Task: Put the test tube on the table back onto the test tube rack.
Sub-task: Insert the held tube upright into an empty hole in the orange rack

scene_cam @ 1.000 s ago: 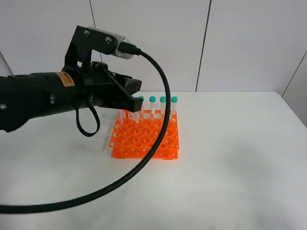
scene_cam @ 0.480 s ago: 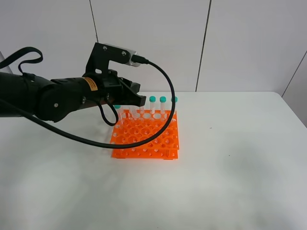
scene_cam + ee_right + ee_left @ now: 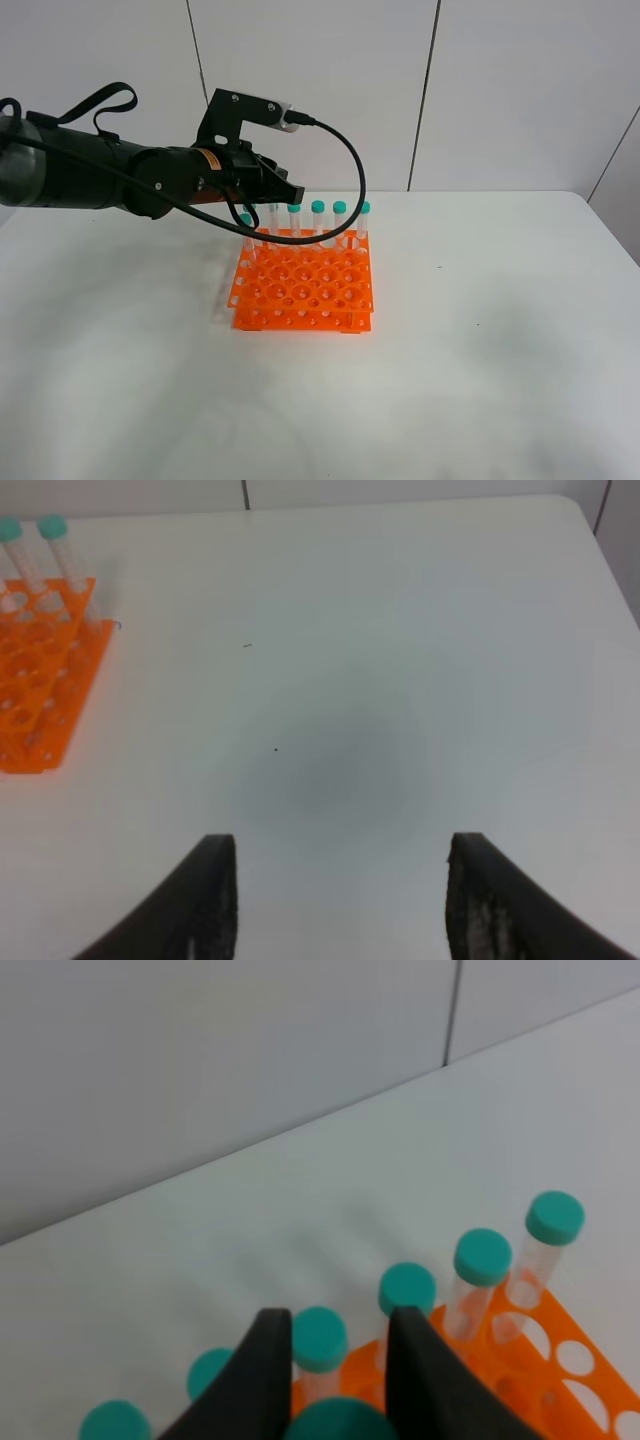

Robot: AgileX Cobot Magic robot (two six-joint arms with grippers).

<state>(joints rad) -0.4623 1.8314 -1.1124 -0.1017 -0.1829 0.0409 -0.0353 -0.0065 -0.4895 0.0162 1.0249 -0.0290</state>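
Test tube rack (image 3: 300, 290) — tubes (image 3: 317, 222), back row

Tubes (image 3: 317, 222) stand along the test tube rack (image 3: 303, 290)'s far row, on the table (image 3: 480, 350).

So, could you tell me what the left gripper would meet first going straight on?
Most likely the teal-capped tube standing in the back row of the rack; depth is unclear.

The test tube (image 3: 338, 1424) between the left gripper's (image 3: 337, 1314) fingers (image 3: 262, 1380) shows only a slice of teal cap, its body cut off at the picture's edge; the right wrist view crops the orange rack (image 3: 50, 700).
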